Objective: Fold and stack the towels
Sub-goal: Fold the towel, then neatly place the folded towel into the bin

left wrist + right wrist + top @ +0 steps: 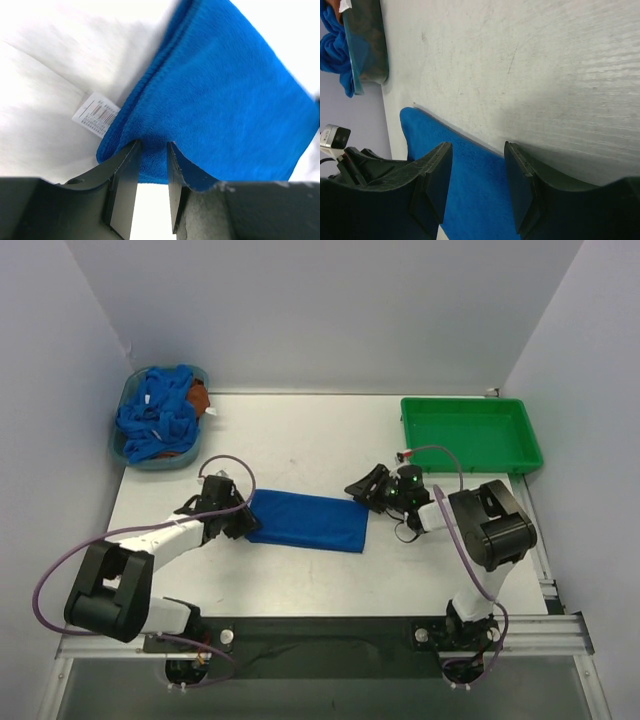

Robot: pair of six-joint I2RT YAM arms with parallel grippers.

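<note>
A blue towel [305, 521] lies folded into a flat strip in the middle of the white table [330, 435]. My left gripper [243, 518] is at its left end. In the left wrist view the jaws [152, 145] stand narrowly apart, open over the towel's [230, 100] end, which lies beneath both fingers. A white label [96, 114] sticks out at the towel's edge. My right gripper [365, 490] is open and empty at the towel's far right corner. In the right wrist view its jaws [477, 147] straddle the towel's [470, 190] edge.
A blue basket [125, 445] heaped with more blue towels [158, 412] stands at the back left; it also shows in the right wrist view [365, 45]. An empty green tray [470, 433] stands at the back right. Walls enclose the table.
</note>
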